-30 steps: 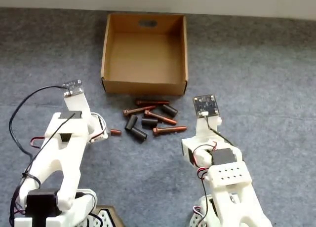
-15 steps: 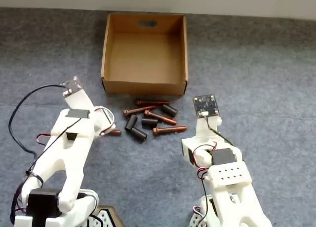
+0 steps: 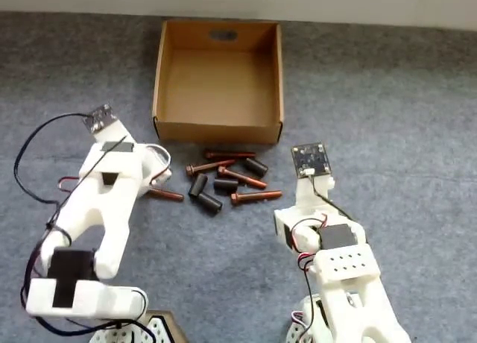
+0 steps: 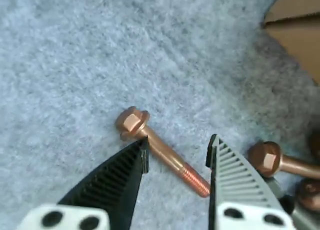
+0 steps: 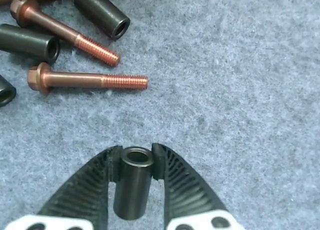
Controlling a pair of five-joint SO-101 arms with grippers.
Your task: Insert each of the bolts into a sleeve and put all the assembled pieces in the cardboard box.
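Note:
A copper bolt lies flat on the grey carpet, and my left gripper is open just over it with one finger on each side of its shank. From above, this bolt sits left of the pile, beside the left arm. My right gripper is shut on a black sleeve, held clear of the pile with its bore showing. More bolts and black sleeves lie in the pile before the cardboard box, whose inside is bare.
Two bolts and two sleeves lie on the carpet just beyond the held sleeve. Another bolt head and a box corner lie past the left fingers. The right arm stands right of the pile.
The left arm has swung forward and turned toward the box, and more of the lone bolt now shows beside it. The right arm and the pile have not moved.

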